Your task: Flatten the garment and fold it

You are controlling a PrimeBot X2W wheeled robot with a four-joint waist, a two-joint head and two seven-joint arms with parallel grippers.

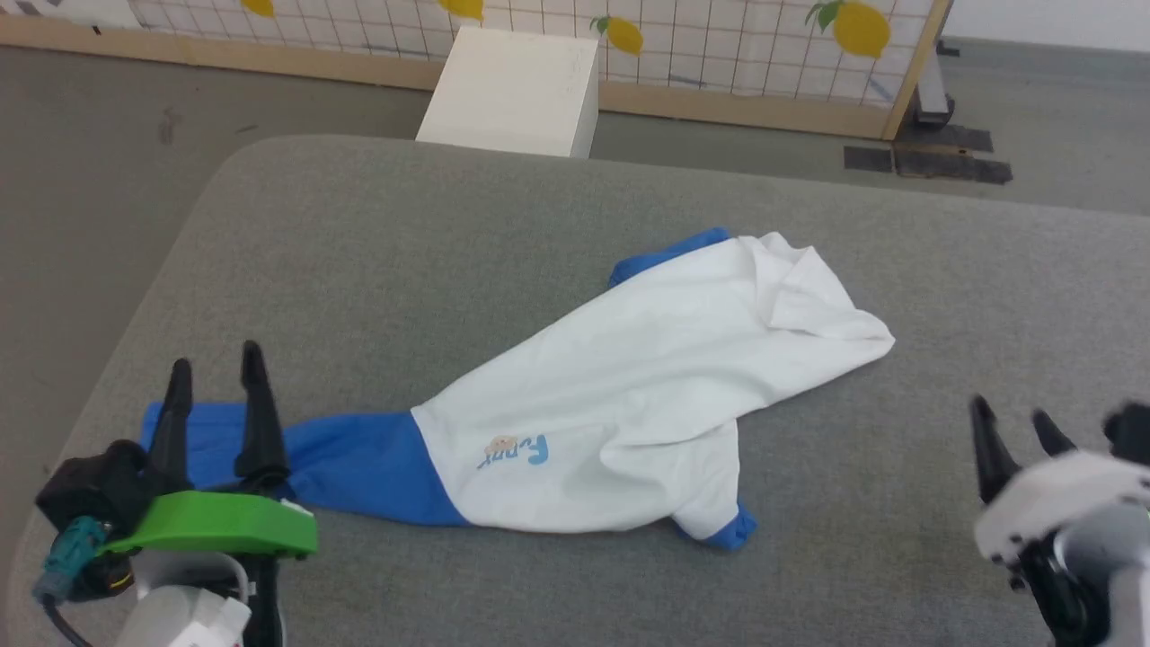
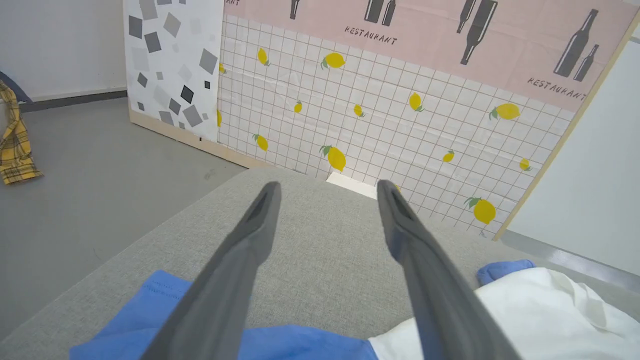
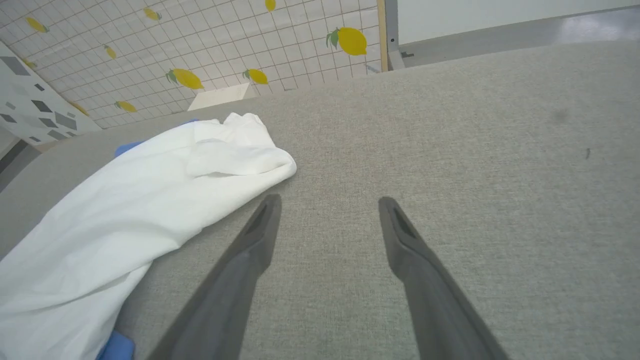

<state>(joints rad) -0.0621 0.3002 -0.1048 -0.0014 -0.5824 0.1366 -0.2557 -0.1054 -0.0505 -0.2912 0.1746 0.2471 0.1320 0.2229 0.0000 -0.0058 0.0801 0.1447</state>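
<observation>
Grey table (image 1: 377,225) all round. Lower left: left gripper (image 1: 216,357) spread wide, empty, above blue sleeve (image 1: 359,463). Centre: garment (image 1: 629,386) sprawled diagonally, rumpled, hem (image 1: 809,288) folded over. Lower right: right gripper (image 1: 1011,412) spread, empty, clear of garment. Seemingly half flattened; folding not begun.

I see the shirt (image 1: 647,386) lying rumpled, slanting across the grey padded tabletop (image 1: 359,234). Its white body is bunched narrow, and the far right end is folded over on itself. One blue sleeve (image 1: 359,463) stretches flat toward the left edge. The small blue lettering (image 1: 517,449) faces up.
</observation>
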